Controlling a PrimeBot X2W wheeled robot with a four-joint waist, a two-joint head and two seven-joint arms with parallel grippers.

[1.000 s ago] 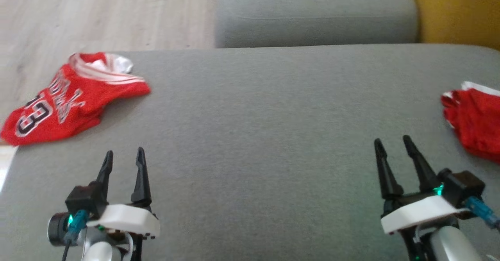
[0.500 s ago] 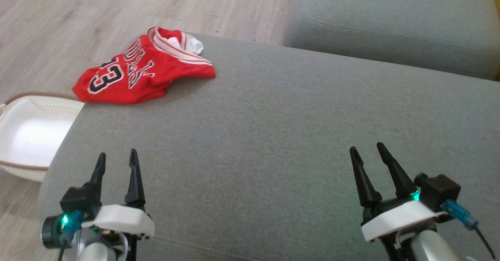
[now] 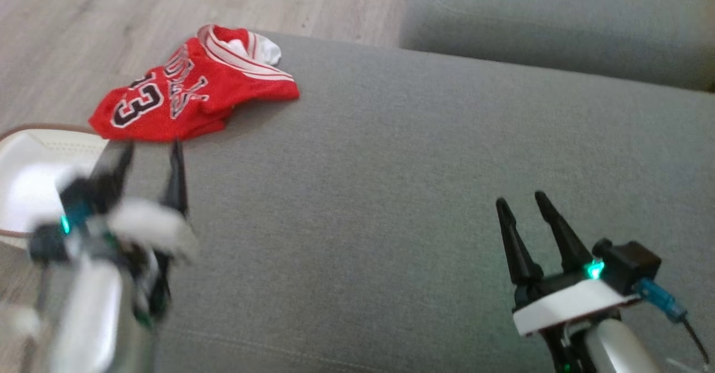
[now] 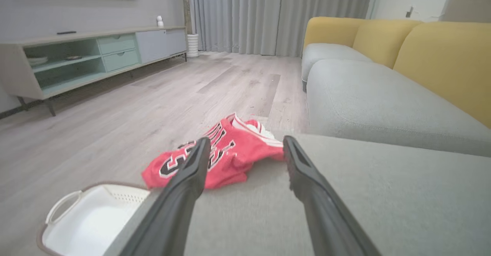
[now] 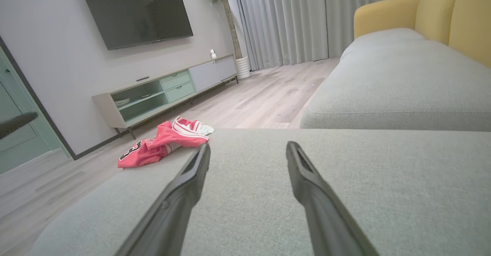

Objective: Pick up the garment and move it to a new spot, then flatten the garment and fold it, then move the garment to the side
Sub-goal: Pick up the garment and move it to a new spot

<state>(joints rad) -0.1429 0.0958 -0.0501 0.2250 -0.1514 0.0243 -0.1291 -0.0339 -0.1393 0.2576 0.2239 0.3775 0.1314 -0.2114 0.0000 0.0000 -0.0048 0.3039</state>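
Two grippers up front, both w/ nothing in them. Red garment (image 3: 190, 96) crumpled at far-left corner of grey seat cushion (image 3: 391, 194), right by the edge; black "33" w/ white outline and lettering facing up, striped red/white trim plus a bit of white fabric at far end.

Left gripper (image 3: 152, 147) at lower left of head view, blurred; fingers spread wide, tips just short of garment's near edge. Can't tell if touching. From left wrist view: garment straight ahead, framed betw. the two dark fingers (image 4: 184, 187), cushion under them.

Right gripper (image 3: 520, 200) at lower right, sharp; fingers also wide apart, over bare cushion, well apart from garment. From right wrist view: garment off to far left, beyond the left fingertip.

White basket (image 3: 28, 177) w/ brown rim on wood floor (image 3: 84, 15), just beside cushion's left end, near garment. Second grey cushion (image 3: 558, 21) beyond, top right.
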